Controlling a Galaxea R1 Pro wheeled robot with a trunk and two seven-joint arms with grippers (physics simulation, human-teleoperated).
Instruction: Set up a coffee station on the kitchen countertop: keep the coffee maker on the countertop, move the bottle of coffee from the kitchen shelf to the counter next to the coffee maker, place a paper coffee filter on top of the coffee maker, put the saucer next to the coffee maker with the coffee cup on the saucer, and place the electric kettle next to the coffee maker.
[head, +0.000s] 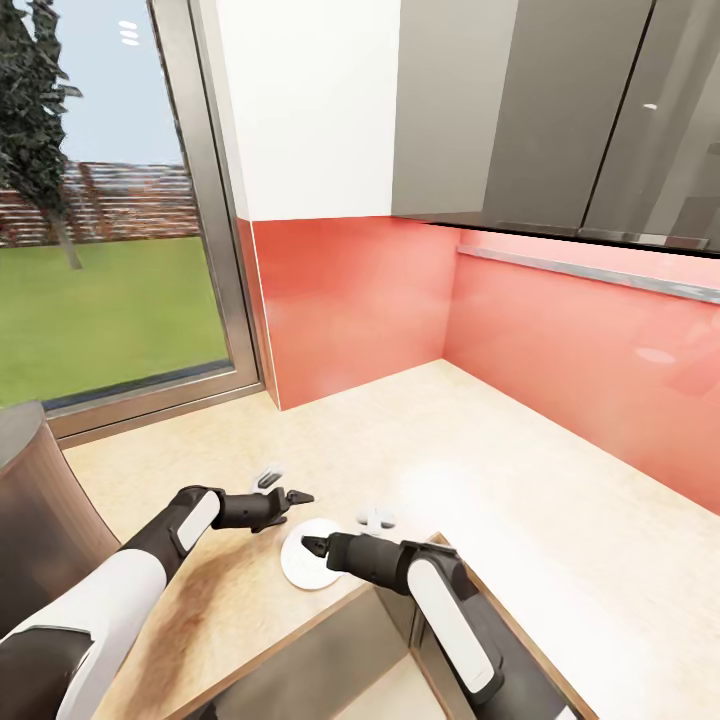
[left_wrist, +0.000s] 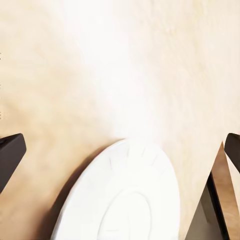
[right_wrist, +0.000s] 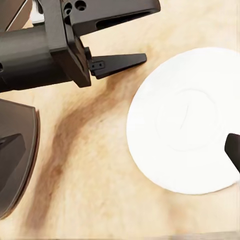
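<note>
Head view: one saucer (head: 305, 570) lay flat on the beige surface (head: 520, 470), near its edge.
Left tool (head: 292, 497): spread open, empty, just left of the saucer.
Right tool (head: 312, 545): over the saucer; state unclear.

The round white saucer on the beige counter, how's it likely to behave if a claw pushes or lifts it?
The round white saucer lies flat on the pale beige countertop, so it would probably slide, not tip. Its thin, low rim looks hard to pinch, and it looks rigid, possibly breakable.
</note>
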